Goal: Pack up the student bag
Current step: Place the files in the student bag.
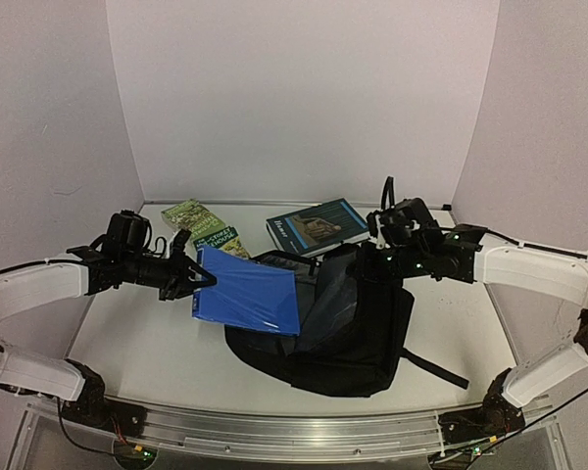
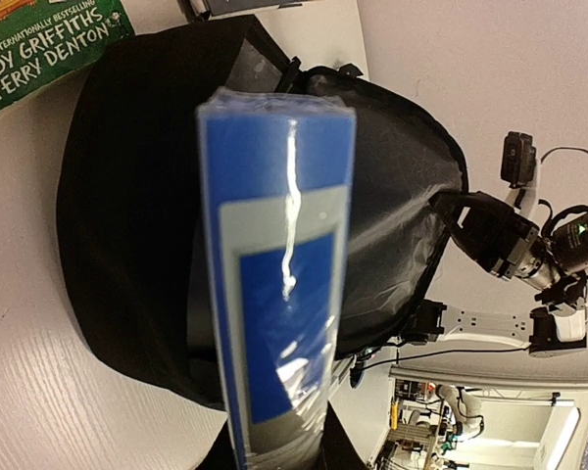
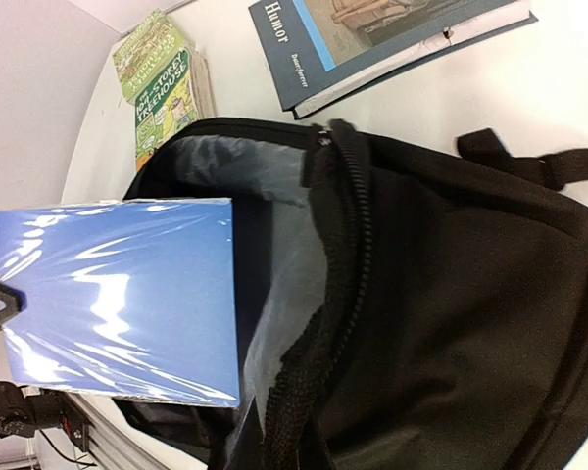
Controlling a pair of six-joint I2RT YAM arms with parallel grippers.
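top view gives us the whole layout: student bag lies centre-right on the table, mouth facing left, one strap trailing off to the near right. green paperback and a "humor" book lie flat at the far side, just beyond the bag.

the r wrist view looks into the bag: zipper undone, grey lining exposed, and the blue book's right edge overlaps that lining, so it's at the mouth w/ most of it outside. its own fingertips show dark at the bottom there. the l wrist view sights along the book's thin edge, glossy wrap catching glare, bag right behind it. it's also the only view where we can read the author names on the green cover.

left gripper is clamped on the left edge of the blue book, jaws narrow, book held off the table, tilted. bag is just right of it.

right gripper is closed, sitting on the bag's far upper rim. black on black, so we can't tell if fabric is pinched.

l arm reaches in low from the left, forearm about level. r arm comes in from the right, elbow out, wrist bent toward the bag top.
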